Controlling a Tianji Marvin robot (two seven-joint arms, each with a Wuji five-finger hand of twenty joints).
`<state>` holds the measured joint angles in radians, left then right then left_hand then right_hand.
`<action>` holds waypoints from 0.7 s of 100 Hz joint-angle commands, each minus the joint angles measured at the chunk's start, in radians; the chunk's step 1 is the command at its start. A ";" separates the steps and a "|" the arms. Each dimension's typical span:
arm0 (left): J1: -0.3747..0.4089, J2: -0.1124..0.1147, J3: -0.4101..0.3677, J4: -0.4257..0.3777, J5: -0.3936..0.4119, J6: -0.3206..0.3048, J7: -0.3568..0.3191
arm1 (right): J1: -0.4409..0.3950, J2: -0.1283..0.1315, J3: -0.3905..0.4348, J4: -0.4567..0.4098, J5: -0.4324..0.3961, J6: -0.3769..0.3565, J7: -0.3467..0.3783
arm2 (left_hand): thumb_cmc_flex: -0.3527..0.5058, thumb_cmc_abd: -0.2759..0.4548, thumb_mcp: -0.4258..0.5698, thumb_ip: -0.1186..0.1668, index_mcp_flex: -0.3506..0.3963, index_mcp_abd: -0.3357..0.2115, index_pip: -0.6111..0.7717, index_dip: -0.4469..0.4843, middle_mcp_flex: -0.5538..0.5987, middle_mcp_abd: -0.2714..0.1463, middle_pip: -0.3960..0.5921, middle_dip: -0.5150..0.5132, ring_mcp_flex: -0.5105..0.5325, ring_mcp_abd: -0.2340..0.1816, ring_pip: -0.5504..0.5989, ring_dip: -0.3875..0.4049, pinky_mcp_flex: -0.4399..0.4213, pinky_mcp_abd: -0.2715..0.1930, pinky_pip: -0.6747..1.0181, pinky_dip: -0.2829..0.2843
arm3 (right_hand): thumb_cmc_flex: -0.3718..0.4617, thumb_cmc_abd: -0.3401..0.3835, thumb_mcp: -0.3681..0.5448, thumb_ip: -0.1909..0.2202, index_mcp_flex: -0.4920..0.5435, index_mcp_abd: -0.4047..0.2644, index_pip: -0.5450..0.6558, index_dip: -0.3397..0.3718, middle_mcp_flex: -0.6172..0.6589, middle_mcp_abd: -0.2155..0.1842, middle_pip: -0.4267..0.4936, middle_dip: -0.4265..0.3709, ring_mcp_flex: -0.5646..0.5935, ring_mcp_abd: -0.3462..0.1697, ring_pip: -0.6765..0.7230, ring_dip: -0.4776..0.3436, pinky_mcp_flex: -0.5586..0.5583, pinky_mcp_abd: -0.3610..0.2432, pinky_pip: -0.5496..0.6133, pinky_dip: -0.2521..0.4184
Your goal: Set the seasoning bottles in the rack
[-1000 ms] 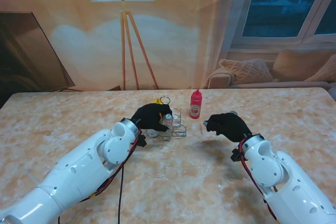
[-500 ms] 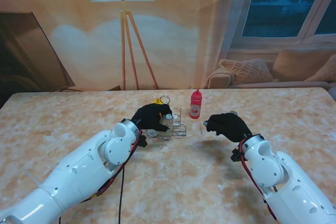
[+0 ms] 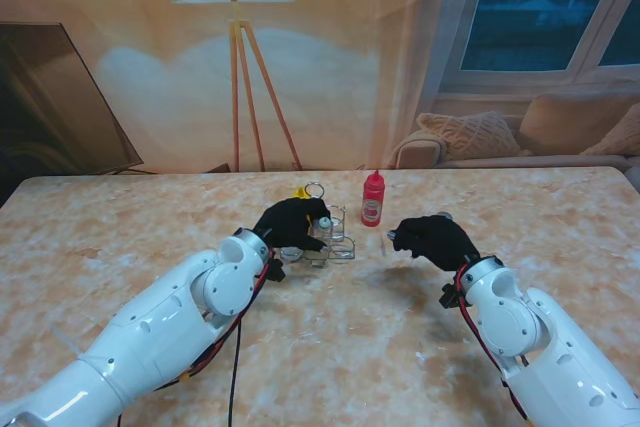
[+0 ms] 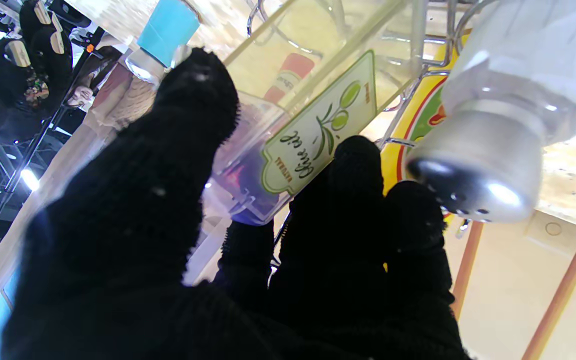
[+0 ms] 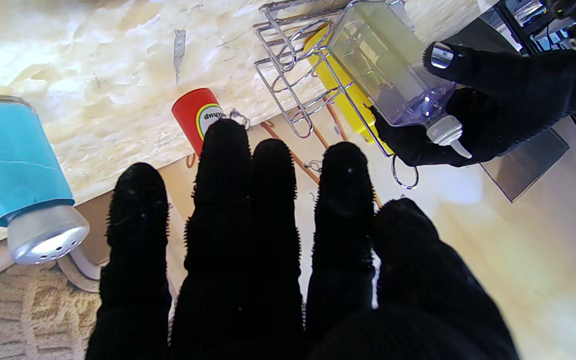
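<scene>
From the stand camera, the left hand (image 3: 290,223) is clamped on the clear oil bottle (image 3: 334,223) right at the wire rack (image 3: 330,247), and my worry is that the bottle's base catches a wire and tips the light rack over, or knocks the yellow bottle (image 3: 300,192) just behind the rack; the red ketchup bottle (image 3: 372,199) stands just right of the rack, and the right hand (image 3: 432,238) hovers farther right of it, holding nothing. In the left wrist view, the fingers (image 4: 353,200) and thumb pinch the oil bottle's neck end, its olive label beside the rack wires (image 4: 418,65), while a clear shaker (image 4: 498,125) sits close enough to be bumped. In the right wrist view, the right hand's fingers (image 5: 238,210) are straight and slightly apart; a blue shaker (image 5: 13,165) stands well away from the rack (image 5: 293,65), and the oil bottle (image 5: 388,65) leans tilted into the rack.
</scene>
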<state>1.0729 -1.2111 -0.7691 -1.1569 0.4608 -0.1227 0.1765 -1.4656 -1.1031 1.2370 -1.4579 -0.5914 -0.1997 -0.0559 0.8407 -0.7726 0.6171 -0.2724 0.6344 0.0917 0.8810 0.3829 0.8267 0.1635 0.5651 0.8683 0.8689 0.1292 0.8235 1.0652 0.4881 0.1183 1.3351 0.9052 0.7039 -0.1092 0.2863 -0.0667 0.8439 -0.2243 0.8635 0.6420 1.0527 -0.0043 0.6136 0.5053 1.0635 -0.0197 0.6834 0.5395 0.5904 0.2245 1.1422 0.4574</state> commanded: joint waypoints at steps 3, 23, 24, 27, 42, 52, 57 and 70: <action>0.014 -0.006 0.003 0.009 -0.003 0.007 -0.010 | -0.009 -0.005 -0.002 -0.001 -0.001 -0.002 0.013 | 0.080 0.131 0.077 0.025 0.036 -0.110 0.123 0.077 -0.013 -0.040 0.080 0.001 -0.029 0.005 -0.026 -0.024 -0.014 0.027 -0.143 -0.071 | 0.008 0.009 -0.008 -0.006 0.009 -0.012 0.004 0.003 0.030 -0.010 0.017 0.037 0.023 -0.015 0.019 0.029 -0.003 0.006 0.022 0.004; 0.019 -0.004 0.002 0.013 0.002 0.005 -0.007 | -0.009 -0.005 -0.001 0.000 -0.004 -0.004 0.010 | 0.074 0.120 0.089 0.021 0.031 -0.090 0.083 0.069 -0.037 -0.034 0.077 -0.036 -0.043 0.014 -0.058 -0.051 -0.025 0.035 -0.171 -0.092 | 0.008 0.003 -0.005 -0.007 0.007 -0.014 0.005 0.001 0.030 -0.013 0.017 0.037 0.024 -0.013 0.019 0.029 -0.002 0.006 0.022 0.003; 0.019 -0.004 0.002 0.013 0.002 0.006 -0.006 | -0.009 -0.005 -0.001 0.000 -0.005 -0.004 0.010 | 0.073 0.119 0.089 0.021 0.030 -0.086 0.078 0.067 -0.041 -0.033 0.076 -0.039 -0.046 0.016 -0.060 -0.052 -0.030 0.037 -0.175 -0.093 | 0.008 0.004 -0.004 -0.007 0.008 -0.014 0.005 0.001 0.030 -0.012 0.017 0.037 0.024 -0.013 0.019 0.029 -0.003 0.006 0.021 0.003; 0.020 -0.004 0.001 0.013 0.002 0.007 -0.005 | -0.010 -0.005 0.000 -0.001 -0.005 -0.004 0.010 | 0.072 0.116 0.089 0.020 0.029 -0.083 0.072 0.066 -0.047 -0.031 0.075 -0.043 -0.049 0.017 -0.062 -0.054 -0.033 0.040 -0.178 -0.095 | 0.007 0.003 -0.004 -0.008 0.008 -0.014 0.006 0.001 0.030 -0.012 0.017 0.037 0.024 -0.014 0.019 0.029 -0.003 0.005 0.021 0.003; 0.026 -0.002 -0.003 0.009 0.010 0.006 -0.002 | -0.012 -0.004 0.001 -0.002 -0.006 -0.005 0.011 | 0.042 0.120 0.106 0.015 0.026 -0.056 0.026 0.079 -0.094 -0.019 0.095 -0.089 -0.077 0.029 -0.074 -0.060 -0.058 0.049 -0.188 -0.102 | 0.006 0.002 -0.001 -0.008 0.007 -0.014 0.007 0.000 0.030 -0.013 0.017 0.037 0.024 -0.015 0.018 0.029 -0.002 0.006 0.021 0.003; 0.026 0.000 -0.004 0.009 0.017 0.005 -0.001 | -0.012 -0.004 0.001 -0.003 -0.006 -0.005 0.011 | 0.012 0.124 0.127 0.010 0.027 -0.037 -0.013 0.103 -0.127 -0.009 0.118 -0.165 -0.098 0.036 -0.077 -0.059 -0.078 0.055 -0.196 -0.104 | 0.004 0.002 0.000 -0.009 0.008 -0.015 0.008 0.000 0.031 -0.012 0.017 0.037 0.024 -0.015 0.019 0.029 -0.001 0.004 0.022 0.003; 0.026 -0.001 -0.004 0.008 0.016 0.006 -0.001 | -0.012 -0.004 0.001 -0.003 -0.006 -0.004 0.012 | -0.002 0.129 0.137 0.014 0.024 -0.025 -0.031 0.103 -0.139 -0.003 0.117 -0.178 -0.113 0.042 -0.081 -0.059 -0.091 0.059 -0.202 -0.104 | 0.004 0.000 0.001 -0.009 0.008 -0.015 0.008 -0.001 0.031 -0.012 0.017 0.036 0.024 -0.014 0.019 0.029 -0.002 0.005 0.022 0.003; 0.028 -0.002 -0.006 0.006 0.017 0.008 0.004 | -0.013 -0.004 0.001 -0.004 -0.006 -0.004 0.012 | -0.029 0.139 0.159 0.019 0.023 -0.004 -0.071 0.114 -0.161 0.010 0.114 -0.189 -0.137 0.052 -0.083 -0.056 -0.110 0.065 -0.208 -0.103 | 0.004 -0.002 0.003 -0.009 0.006 -0.016 0.008 -0.001 0.031 -0.012 0.017 0.037 0.024 -0.015 0.018 0.029 -0.002 0.007 0.021 0.003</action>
<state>1.0933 -1.2137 -0.7722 -1.1552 0.4772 -0.1221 0.1898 -1.4678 -1.1028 1.2395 -1.4581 -0.5942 -0.2017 -0.0575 0.8294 -0.7218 0.6688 -0.2724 0.6252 0.1043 0.7605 0.4449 0.7088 0.1682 0.6674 0.6891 0.7550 0.1593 0.7488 1.0280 0.3902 0.1179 1.1598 0.8314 0.7039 -0.1092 0.2863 -0.0667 0.8439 -0.2243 0.8635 0.6420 1.0527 -0.0043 0.6136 0.5053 1.0635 -0.0198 0.6834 0.5395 0.5904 0.2245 1.1422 0.4574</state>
